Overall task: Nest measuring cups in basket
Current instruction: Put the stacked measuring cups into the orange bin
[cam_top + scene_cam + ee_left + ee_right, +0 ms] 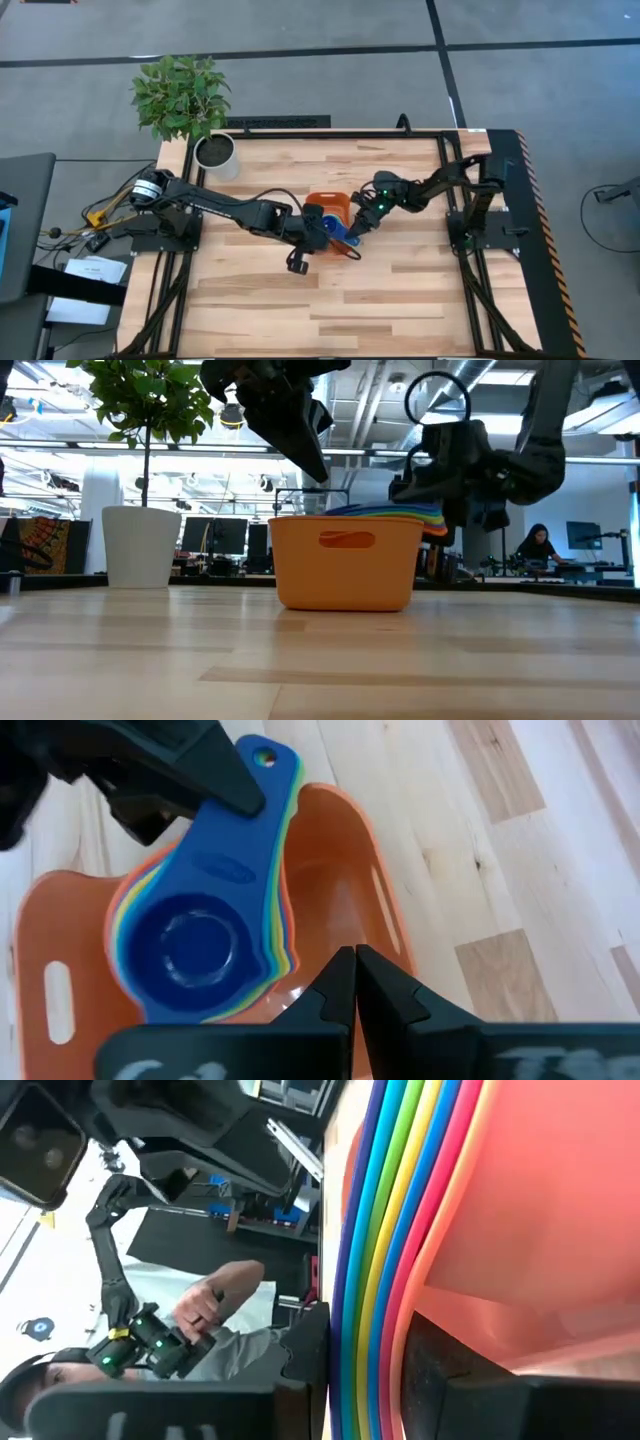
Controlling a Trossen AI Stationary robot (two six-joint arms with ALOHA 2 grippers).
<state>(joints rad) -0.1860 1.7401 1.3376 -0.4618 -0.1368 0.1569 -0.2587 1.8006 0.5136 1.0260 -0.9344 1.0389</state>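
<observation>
We read this as a robotics lab or open workshop hall. A butcher-block table sits in a black metal frame with hazard striping, on grey concrete floor. Beyond it: exposed ceiling ducts, rows of monitors, a seated person at a workstation, a potted plant.

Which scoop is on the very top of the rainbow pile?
The dark blue measuring cup is on top. You can see right into its round bowl, while the other cups only peek out as thin coloured edges underneath it, inside the orange basket.
</observation>
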